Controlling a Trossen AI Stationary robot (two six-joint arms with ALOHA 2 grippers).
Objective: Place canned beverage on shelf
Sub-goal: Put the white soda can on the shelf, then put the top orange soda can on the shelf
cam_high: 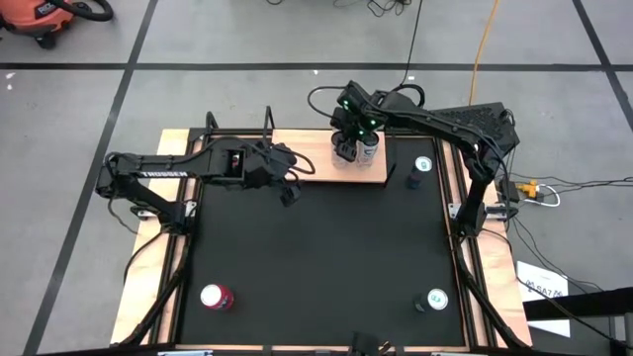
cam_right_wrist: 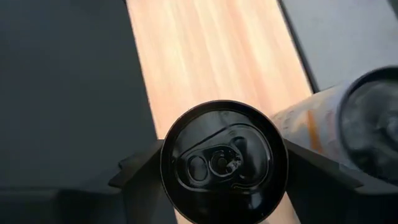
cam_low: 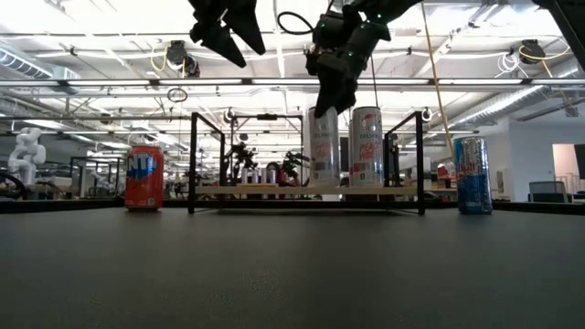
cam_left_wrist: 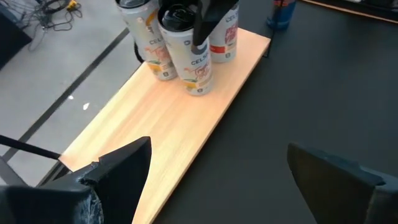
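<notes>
- Directly under the right gripper (cam_right_wrist: 217,163) stands a can with a dark lid (cam_right_wrist: 224,160); one finger (cam_right_wrist: 140,171) sits on each side of its top rim, seen from straight above.
- Its fingers are spread about as wide as the can, close against the rim. I cannot tell if they press it or are already letting go, so I judge this as the moment of release.
- That can is upright, its long axis vertical, in line with the gripper above it. In the low view its base rests on the shelf (cam_low: 274,189).
- Just beside it on the board stands a second can (cam_low: 366,146), also upright, and the left wrist view shows a third one (cam_left_wrist: 147,37) in the same group.
- So the coming move is, in my judgement, a straight lift upward; a sideways pull could knock a neighbour.
- Farther out, the left gripper (cam_high: 289,188) hovers with fingers wide apart and holds nothing, near the shelf's other end; the right arm is clearly the nearer one.
- On the black table (cam_high: 316,267), off the shelf, wait two red cans (cam_high: 216,297), a blue can (cam_high: 421,168) and one more can (cam_high: 436,300).
</notes>
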